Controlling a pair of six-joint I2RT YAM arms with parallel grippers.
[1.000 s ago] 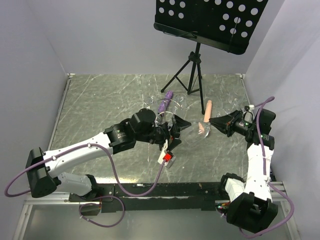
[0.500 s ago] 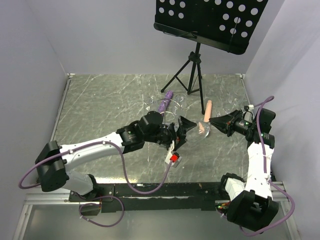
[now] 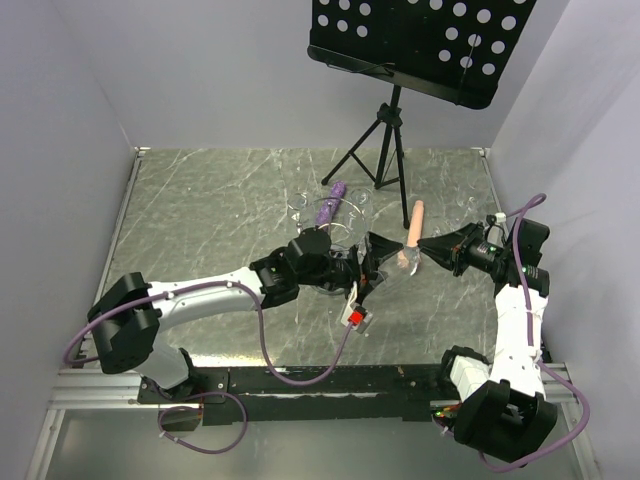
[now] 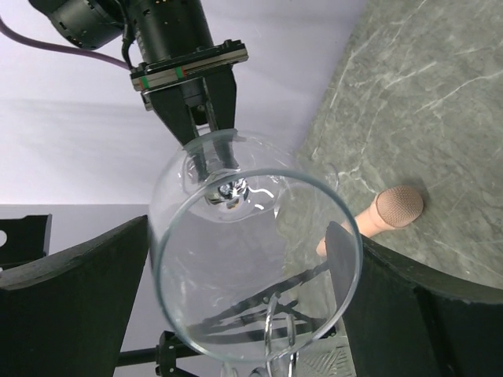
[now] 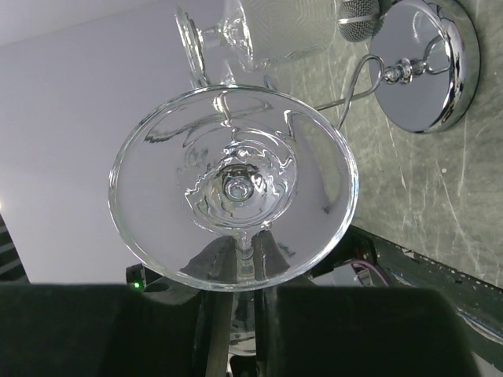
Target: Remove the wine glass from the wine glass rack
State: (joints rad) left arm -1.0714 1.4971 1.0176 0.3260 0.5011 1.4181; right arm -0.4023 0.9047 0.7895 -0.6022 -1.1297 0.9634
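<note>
The clear wine glass (image 3: 400, 262) lies sideways in the air between my two grippers. My right gripper (image 3: 427, 245) is shut on its stem; the right wrist view shows the round foot (image 5: 236, 188) above my fingers (image 5: 212, 314). My left gripper (image 3: 376, 265) is open, with one finger on each side of the bowl (image 4: 251, 259). I cannot tell whether they touch it. The chrome wine glass rack (image 3: 337, 232) stands just left of the glass. Its disc base (image 5: 428, 67) and another hanging glass (image 5: 251, 31) show in the right wrist view.
A black tripod music stand (image 3: 385, 150) stands at the back. A purple microphone (image 3: 328, 205) lies by the rack and a beige microphone (image 3: 411, 228) lies under the held glass. A red tag (image 3: 352, 317) hangs from the left wrist cable. Grey walls close in both sides.
My left arm has reached to the right, and its open fingers now sit on either side of the glass bowl. The right arm and the glass have stayed still.
</note>
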